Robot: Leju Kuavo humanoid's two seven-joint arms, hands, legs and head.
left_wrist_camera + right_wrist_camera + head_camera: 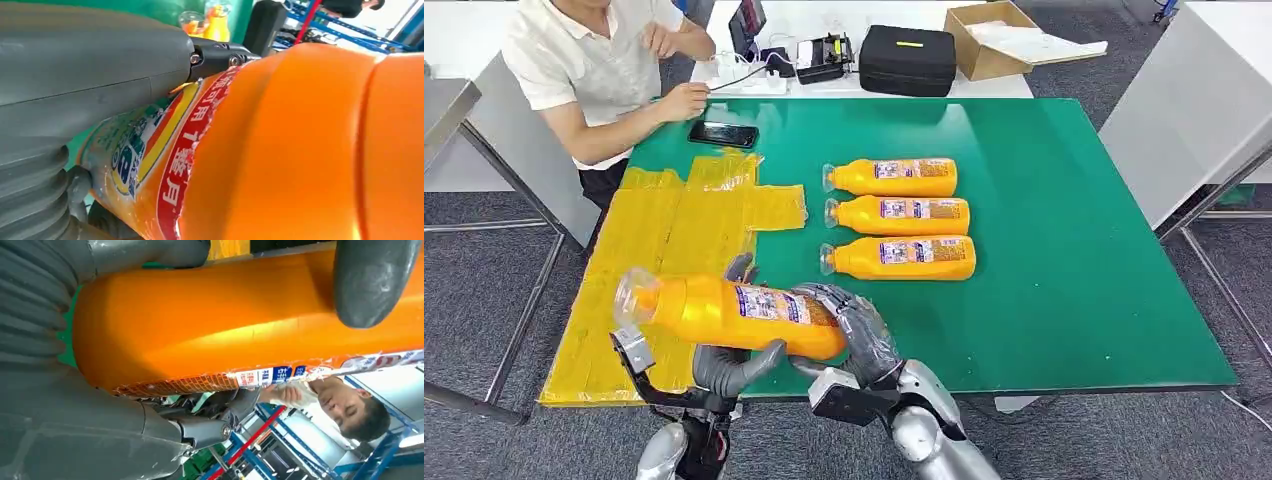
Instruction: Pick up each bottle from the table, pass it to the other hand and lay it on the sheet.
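Note:
An orange bottle with a clear cap end is held lying sideways above the table's front edge, cap pointing left over the yellow sheet. My left hand wraps its middle from below, with a finger showing behind it. My right hand grips its base end. Close up, the bottle lies against my left thumb, and the bottle sits in my right palm. Three more orange bottles lie in a row on the green table.
A person sits at the back left, one hand next to a black phone on the table's far corner. Behind the table are a black case, a cardboard box and small devices. Grey tables flank both sides.

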